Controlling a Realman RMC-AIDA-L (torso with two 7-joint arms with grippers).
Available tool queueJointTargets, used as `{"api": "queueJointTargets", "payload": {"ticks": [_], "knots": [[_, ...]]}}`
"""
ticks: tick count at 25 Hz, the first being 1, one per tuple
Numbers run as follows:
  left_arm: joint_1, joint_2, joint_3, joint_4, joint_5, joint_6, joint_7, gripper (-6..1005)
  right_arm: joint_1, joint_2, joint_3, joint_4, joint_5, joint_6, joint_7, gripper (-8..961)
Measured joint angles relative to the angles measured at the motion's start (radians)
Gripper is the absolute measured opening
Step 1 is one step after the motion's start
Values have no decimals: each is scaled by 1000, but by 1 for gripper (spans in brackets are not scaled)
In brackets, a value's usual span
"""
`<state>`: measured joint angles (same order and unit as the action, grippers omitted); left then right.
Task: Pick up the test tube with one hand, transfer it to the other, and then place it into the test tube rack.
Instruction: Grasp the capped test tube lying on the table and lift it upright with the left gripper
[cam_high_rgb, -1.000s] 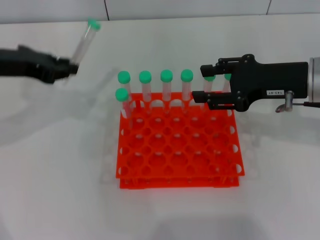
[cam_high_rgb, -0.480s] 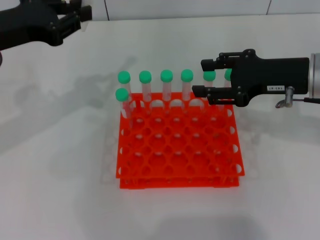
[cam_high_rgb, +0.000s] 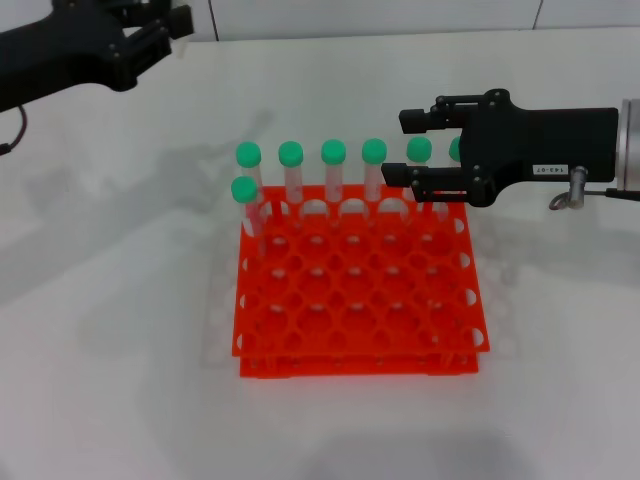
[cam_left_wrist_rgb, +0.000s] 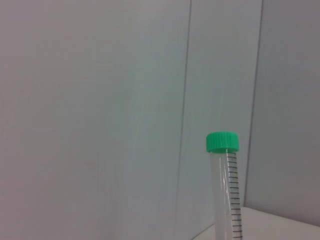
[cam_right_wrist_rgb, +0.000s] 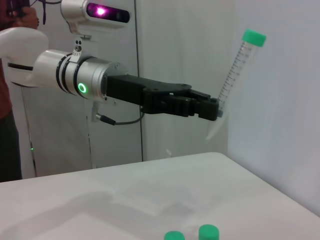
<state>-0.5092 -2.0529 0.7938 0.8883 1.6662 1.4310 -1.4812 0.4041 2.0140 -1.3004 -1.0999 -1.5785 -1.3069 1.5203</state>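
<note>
Across the white desk (cam_high_rgb: 110, 330), the largest thing is the test tube rack (cam_high_rgb: 360, 295), a bright orange-red two-tier grid standing near the middle. Its far row holds six green-capped tubes (cam_high_rgb: 333, 175) upright, and one more stands at the robot's left end of the second row.

Over the rack's far right corner hangs the right gripper (cam_high_rgb: 418, 150), black, with a small white label on its body and a metal pin by the silver wrist. It lies level, pointing toward the robot's left, its jaws spread with nothing between them, close to the caps of the two rightmost tubes.

Well apart from the rack, up at the far left corner of the head view, is the left gripper (cam_right_wrist_rgb: 212, 108), black on a silver wrist with a green light ring. The right wrist view shows its jaws pinching the test tube (cam_right_wrist_rgb: 235, 82) low on its clear body, just above the tapered tip. That tube is held in the air, tilted, with its green cap uppermost; the left wrist view shows the cap and the graduated marks down the side against a pale wall.
</note>
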Motion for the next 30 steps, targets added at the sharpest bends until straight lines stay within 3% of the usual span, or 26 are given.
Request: {"api": "queueJointTargets", "payload": {"ticks": [20, 30], "knots": [[-129, -7, 43, -155, 106, 12, 48, 196, 22, 0, 0, 0, 9, 0, -11, 633], [-131, -17, 81, -171, 137, 9, 63, 196, 33, 0, 9, -2, 12, 1, -22, 633]]}}
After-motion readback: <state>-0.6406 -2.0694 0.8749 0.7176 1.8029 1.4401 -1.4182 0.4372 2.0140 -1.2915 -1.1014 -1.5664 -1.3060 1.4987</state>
